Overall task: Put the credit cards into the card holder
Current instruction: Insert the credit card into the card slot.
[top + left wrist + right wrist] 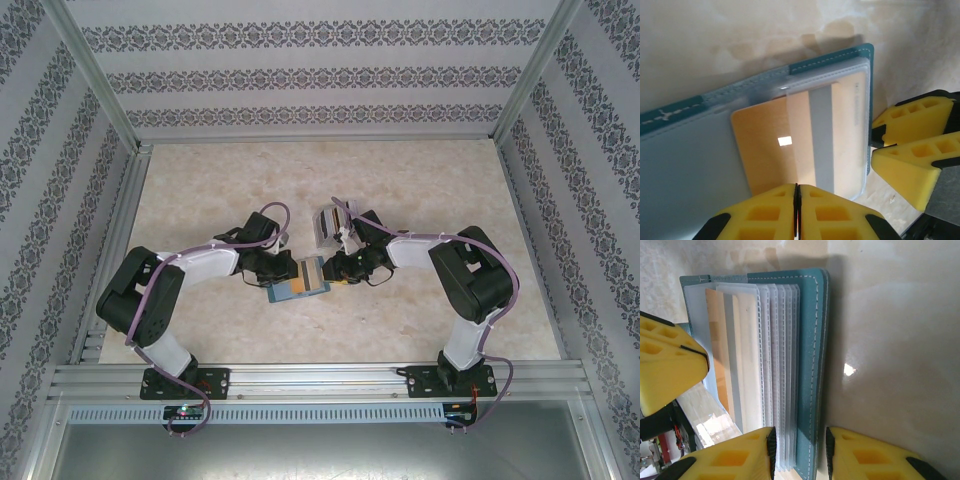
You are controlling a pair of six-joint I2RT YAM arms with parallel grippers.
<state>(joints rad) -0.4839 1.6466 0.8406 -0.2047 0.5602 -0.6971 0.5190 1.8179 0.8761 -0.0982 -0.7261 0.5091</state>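
Observation:
The teal card holder (298, 280) lies open on the table between both arms. Its clear pockets (777, 355) fan out beside the teal cover (812, 340). An orange-brown credit card (770, 145) with a grey stripe sits partly inside a clear pocket (850, 100), its left part still outside. My left gripper (797, 192) is shut, with its tips at the card's near edge. My right gripper (799, 440) is part open around the holder's cover and stack of pockets at one end. Its yellow fingers (912, 117) show at the holder's right edge.
A pale grey slotted rack (328, 226) stands just behind the right gripper (338, 268). The marble table (220, 190) is fenced by aluminium rails (110, 210) and patterned walls. Open tabletop lies at the back and on both sides.

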